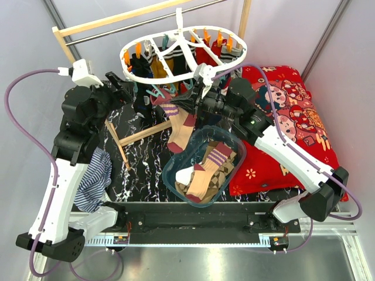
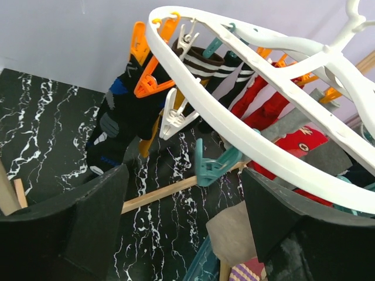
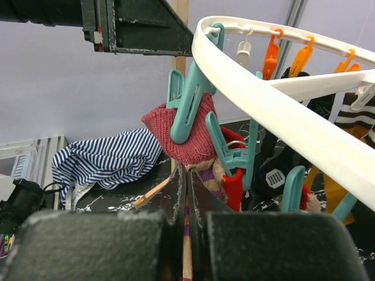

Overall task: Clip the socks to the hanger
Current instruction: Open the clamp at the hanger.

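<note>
1. Right gripper (image 3: 186,175) is clenched on the maroon sock (image 3: 183,133), fingers pressed together just under its cuff.
2. Teal clip (image 3: 188,104) on the hanger (image 3: 275,111) rim sits over the sock's cuff and looks clamped on it. In the top view the sock dangles below the hanger's near rim.
3. Left gripper (image 2: 183,181) is released, jaws wide apart, holding nothing, just below the hanger's left rim.
4. Other socks (image 1: 153,65) hang clipped round the hanger.
5. More socks (image 1: 206,167) lie in the clear tub (image 1: 171,175) on the table.
6. Striped cloth (image 1: 94,178) lies beside the left arm.
</note>
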Robot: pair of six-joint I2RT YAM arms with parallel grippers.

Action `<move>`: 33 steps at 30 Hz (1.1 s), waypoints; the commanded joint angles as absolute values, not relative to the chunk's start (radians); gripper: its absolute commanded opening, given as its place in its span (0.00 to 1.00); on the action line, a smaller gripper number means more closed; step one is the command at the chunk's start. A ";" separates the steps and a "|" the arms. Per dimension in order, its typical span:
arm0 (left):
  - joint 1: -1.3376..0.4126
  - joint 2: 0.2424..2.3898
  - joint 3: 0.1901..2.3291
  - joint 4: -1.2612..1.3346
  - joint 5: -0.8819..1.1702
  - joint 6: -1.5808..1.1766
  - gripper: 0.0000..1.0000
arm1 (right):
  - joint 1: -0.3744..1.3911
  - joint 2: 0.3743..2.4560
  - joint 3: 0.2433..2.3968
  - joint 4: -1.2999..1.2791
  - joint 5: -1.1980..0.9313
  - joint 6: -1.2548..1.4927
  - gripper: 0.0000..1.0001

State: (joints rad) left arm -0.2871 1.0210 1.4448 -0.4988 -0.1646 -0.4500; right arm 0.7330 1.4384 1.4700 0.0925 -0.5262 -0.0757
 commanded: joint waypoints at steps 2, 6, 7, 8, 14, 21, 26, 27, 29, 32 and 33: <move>-0.267 1.031 1.480 -0.428 -0.066 -0.465 0.78 | 0.738 1.393 1.465 0.137 -0.503 -0.097 0.00; -0.256 1.054 1.499 -0.423 -0.035 -0.462 0.77 | 0.738 1.387 1.463 0.138 -0.503 -0.101 0.00; -0.255 1.058 1.505 -0.422 -0.032 -0.460 0.77 | 0.738 1.387 1.463 0.137 -0.502 -0.103 0.00; -0.255 1.063 1.512 -0.422 -0.025 -0.459 0.77 | 0.736 1.387 1.463 0.137 -0.502 -0.104 0.00; -0.252 1.077 1.522 -0.403 0.040 -0.439 0.76 | 0.736 1.378 1.456 0.132 -0.495 -0.109 0.00; -0.252 1.074 1.523 -0.384 0.067 -0.419 0.74 | 0.736 1.382 1.456 0.133 -0.499 -0.109 0.00; -0.253 1.085 1.523 -0.376 0.090 -0.400 0.69 | 0.735 1.384 1.454 0.133 -0.497 -0.107 0.00; -0.255 1.083 1.520 -0.373 0.091 -0.397 0.69 | 0.735 1.384 1.454 0.133 -0.497 -0.107 0.00; -0.259 1.081 1.516 -0.371 0.086 -0.388 0.68 | 0.736 1.387 1.453 0.133 -0.499 -0.107 0.00; -0.270 1.083 1.517 -0.371 0.074 -0.379 0.67 | 0.736 1.390 1.456 0.135 -0.502 -0.104 0.00; -0.273 1.085 1.519 -0.370 0.069 -0.376 0.66 | 0.736 1.393 1.457 0.135 -0.502 -0.104 0.00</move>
State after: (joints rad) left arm -0.2607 1.0821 1.4807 -0.4419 0.0555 -0.4099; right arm 0.7330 1.4174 1.4525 0.0921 -0.5133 -0.0937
